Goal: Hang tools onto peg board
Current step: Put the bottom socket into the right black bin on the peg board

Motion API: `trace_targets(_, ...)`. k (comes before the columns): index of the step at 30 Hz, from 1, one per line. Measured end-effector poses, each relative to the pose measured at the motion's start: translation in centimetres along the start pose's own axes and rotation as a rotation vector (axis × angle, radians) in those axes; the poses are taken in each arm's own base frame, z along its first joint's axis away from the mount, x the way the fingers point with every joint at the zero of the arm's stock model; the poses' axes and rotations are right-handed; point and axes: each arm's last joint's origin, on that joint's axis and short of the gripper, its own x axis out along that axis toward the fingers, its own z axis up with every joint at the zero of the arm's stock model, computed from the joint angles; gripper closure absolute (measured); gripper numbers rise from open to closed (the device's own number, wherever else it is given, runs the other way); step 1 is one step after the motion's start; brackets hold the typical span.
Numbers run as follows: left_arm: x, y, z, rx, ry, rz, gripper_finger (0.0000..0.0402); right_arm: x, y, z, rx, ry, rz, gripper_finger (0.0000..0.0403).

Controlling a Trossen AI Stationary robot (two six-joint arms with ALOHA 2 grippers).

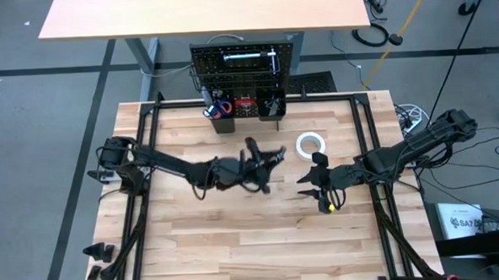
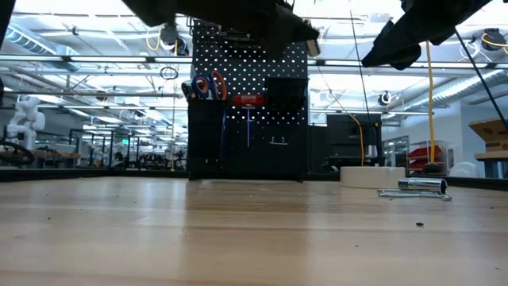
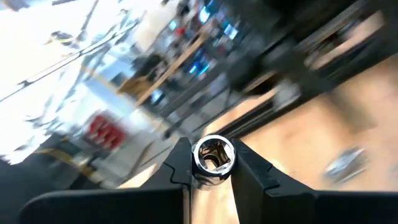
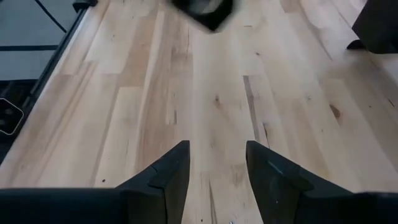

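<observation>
Two pincers work. Left pincer (image 3: 211, 177) clamps the silver socket (image 3: 214, 155) — lifted toward the peg board (image 1: 245, 68). Right pincer (image 4: 216, 171) hangs parted, empty — clearing space

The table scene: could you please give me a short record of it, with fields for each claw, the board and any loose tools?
left claw: shut on the socket, raised over mid-table
right claw: open, empty, above bare wood
peg board: upright at the table's far edge, scissors already on it
tape roll: flat on the table, right of centre
loose tool: silver, lying by the tape roll
</observation>
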Motion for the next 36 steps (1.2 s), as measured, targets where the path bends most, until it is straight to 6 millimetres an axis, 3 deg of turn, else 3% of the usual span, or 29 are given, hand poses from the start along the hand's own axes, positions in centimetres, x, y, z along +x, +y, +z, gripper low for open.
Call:
trace_targets(6,2.3,4.1,-0.9,0.1,0.085,0.13,0.0346,0.0,0.0,-0.2,-0.005,0.015,-0.004,0.0253)
trace_targets(14,4.3,9.2,-4.3,0.077,0.154,0.232,0.0346,0.0,-0.1,-0.4,-0.021,0.036,-0.013,0.0253)
trace_targets(23,4.9,10.9,-7.2,0.02,0.222,0.198,0.0346,0.0,-0.2,-0.4,-0.042,0.04,-0.021,0.0252)
trace_targets(30,4.9,11.4,-7.9,0.007,0.246,0.201,0.0342,0.0,-0.3,-0.4,-0.041,0.033,-0.045,0.0252)
trace_targets(36,4.9,11.3,-7.8,0.005,0.24,0.203,0.0307,0.0,-0.3,-0.4,-0.04,0.033,-0.045,0.0252)
